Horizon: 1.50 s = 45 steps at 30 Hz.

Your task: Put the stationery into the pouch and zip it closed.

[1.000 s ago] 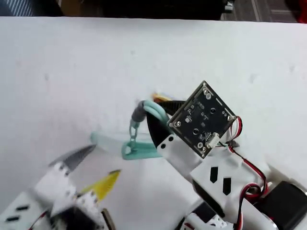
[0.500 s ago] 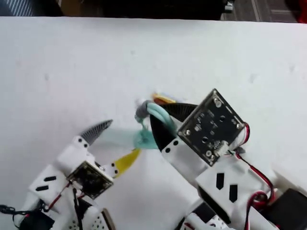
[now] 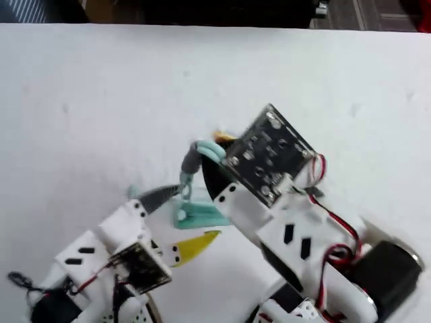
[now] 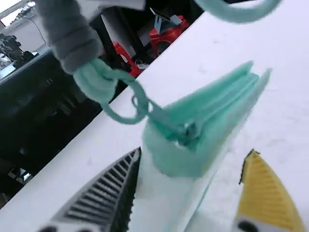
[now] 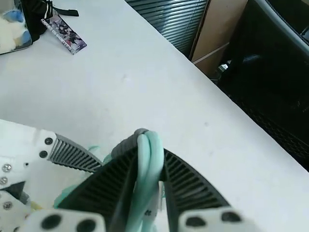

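Left gripper point(image 3: 200, 212) now sits nearer, open and empty astride the pouch point(image 4: 207, 116) at its zip end; right gripper point(image 5: 147, 153) clamps its mint loop.

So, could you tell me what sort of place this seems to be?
Probably an office or lab: a white table, window blinds beyond it, and what looks like a dark mesh chair.

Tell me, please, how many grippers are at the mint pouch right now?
2. The left gripper is open astride the mint pouch at its zipper end; the right gripper is shut on the mint loop attached to the pouch.
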{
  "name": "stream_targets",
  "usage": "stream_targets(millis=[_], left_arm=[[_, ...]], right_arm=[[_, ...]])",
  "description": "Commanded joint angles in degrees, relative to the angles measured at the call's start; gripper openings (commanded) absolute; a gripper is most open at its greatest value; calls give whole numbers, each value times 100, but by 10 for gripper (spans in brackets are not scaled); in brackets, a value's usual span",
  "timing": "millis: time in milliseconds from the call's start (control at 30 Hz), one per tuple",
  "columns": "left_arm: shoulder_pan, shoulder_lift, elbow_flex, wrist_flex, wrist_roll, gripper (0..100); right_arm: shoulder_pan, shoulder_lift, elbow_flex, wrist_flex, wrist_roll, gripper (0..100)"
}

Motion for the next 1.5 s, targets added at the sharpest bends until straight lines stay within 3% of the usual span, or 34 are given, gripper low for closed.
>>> stream_targets(millis=[0, 200, 333, 433, 533, 633, 733, 800, 933, 1133, 1467], left_arm=[[101, 180, 519, -193, 70, 295], [-75, 180, 536, -299, 70, 178], [-303, 180, 563, -809, 70, 28], [-365, 180, 563, -1090, 88, 44], [-347, 180, 624, -1380, 747, 37], [-374, 180, 1090, -2330, 1714, 24], [-576, 180, 1767, -3305, 2189, 23], [-804, 180, 2057, -3508, 2374, 23], [-1103, 180, 1960, -3051, 2462, 23], [-848, 180, 1398, -1697, 2435, 23], [-866, 180, 1538, -1459, 2418, 23]], right_arm=[[-57, -40, -211, -233, 26, 17], [-40, 13, -220, -233, 26, 17], [286, 13, -18, -224, 26, 17], [470, -40, 44, -215, 26, 17], [453, -48, 18, -207, 26, 17], [453, -48, 0, -295, 26, 17], [479, -48, 0, -435, 26, 17], [497, -48, 0, -444, 26, 17], [497, 4, 44, -330, 44, 17], [514, 13, 88, -180, 70, 17], [1516, -48, 897, -215, 70, 17]])
